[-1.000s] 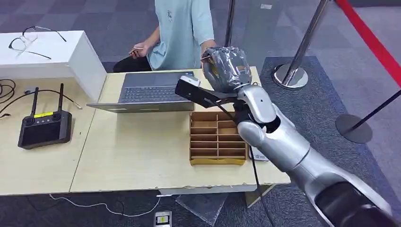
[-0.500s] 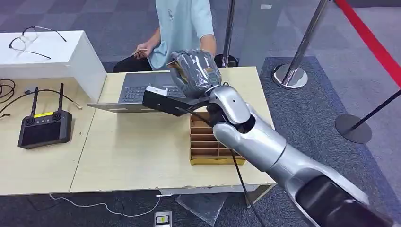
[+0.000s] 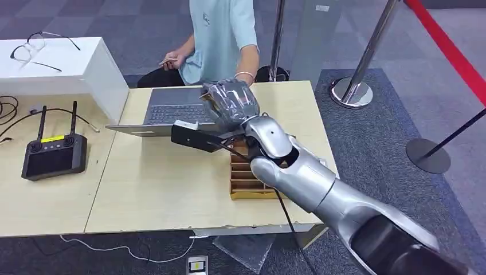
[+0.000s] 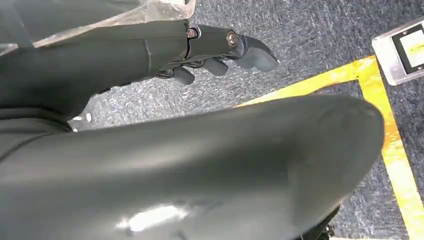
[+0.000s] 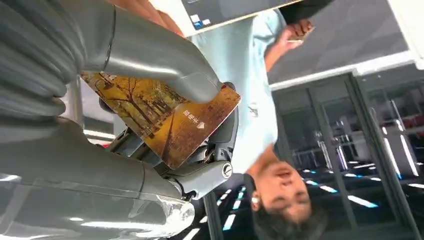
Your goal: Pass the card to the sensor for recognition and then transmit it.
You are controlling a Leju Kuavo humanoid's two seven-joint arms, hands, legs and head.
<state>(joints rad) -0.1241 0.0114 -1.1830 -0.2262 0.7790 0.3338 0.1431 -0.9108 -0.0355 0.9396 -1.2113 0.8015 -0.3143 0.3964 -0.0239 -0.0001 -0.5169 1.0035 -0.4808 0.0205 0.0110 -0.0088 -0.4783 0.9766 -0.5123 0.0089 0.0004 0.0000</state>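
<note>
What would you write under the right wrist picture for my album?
Robot's right hand pinches a golden tree-picture card before a seated person.

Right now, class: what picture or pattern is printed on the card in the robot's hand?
Golden-brown autumn trees, clearest in the right wrist view: card, right hand.

On the table [image 3: 172, 189], the laptop [image 3: 172, 112] sits at twelve o'clock, with a person [image 3: 220, 34] seated behind it. The compartmented tray [image 3: 252, 183] lies at four o'clock of the laptop. The remote controller [image 3: 54, 152] rests at nine o'clock, the glasses [image 3: 34, 48] on the box [image 3: 86, 66] behind it.
</note>
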